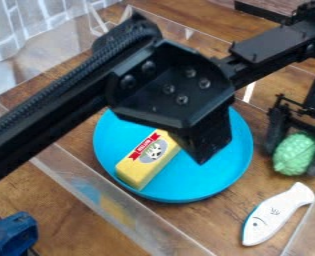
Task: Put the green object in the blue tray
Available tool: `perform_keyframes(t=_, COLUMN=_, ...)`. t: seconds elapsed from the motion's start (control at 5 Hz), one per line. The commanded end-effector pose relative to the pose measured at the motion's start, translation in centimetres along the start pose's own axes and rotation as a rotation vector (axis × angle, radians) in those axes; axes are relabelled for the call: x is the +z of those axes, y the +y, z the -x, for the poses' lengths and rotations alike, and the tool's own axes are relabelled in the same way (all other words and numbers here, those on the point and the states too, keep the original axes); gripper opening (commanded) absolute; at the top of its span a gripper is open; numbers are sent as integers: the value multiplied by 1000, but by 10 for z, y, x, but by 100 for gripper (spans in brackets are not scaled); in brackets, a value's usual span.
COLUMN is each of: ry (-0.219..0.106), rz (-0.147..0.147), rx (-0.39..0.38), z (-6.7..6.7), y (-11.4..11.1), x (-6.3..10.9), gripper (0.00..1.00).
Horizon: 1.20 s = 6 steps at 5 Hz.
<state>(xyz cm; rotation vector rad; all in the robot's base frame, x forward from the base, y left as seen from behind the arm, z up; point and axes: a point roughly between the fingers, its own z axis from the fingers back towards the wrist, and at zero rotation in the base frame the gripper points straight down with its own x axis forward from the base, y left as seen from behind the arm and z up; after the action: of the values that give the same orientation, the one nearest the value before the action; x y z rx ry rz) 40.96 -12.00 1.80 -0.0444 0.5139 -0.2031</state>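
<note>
The pale green bumpy object [297,151] is between my gripper's fingers to the right of the blue tray [207,180]. My gripper [299,140] hangs over it, with one dark finger [275,127] on its left side and the other at the frame's right edge. The fingers stand on either side of the green object and I cannot tell whether they touch it. A yellow block with a red label [149,158] lies in the tray. The arm's large black housing [173,88] hides the tray's far part.
A white-and-blue fish toy [277,212] lies at the front right. A blue cloth [6,238] sits in the bottom left corner. A clear panel edge [93,185] runs along the tray's front left.
</note>
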Motion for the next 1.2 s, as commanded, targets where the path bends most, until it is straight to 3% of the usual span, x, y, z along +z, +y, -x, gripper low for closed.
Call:
perform_keyframes(t=0.0, ry=47, rz=5, rx=84, z=-1, y=30, x=-12, gripper=100)
perform_keyframes(t=0.2, ry=56, rz=-8, rx=63, z=7, y=41, x=-13, gripper=0)
perform_keyframes(t=0.4, ry=62, rz=-23, rx=39, z=13, y=51, x=-15, gripper=0)
perform_keyframes(t=1.0, ry=61, rz=82, rx=199, z=29, y=64, x=-20, gripper=0)
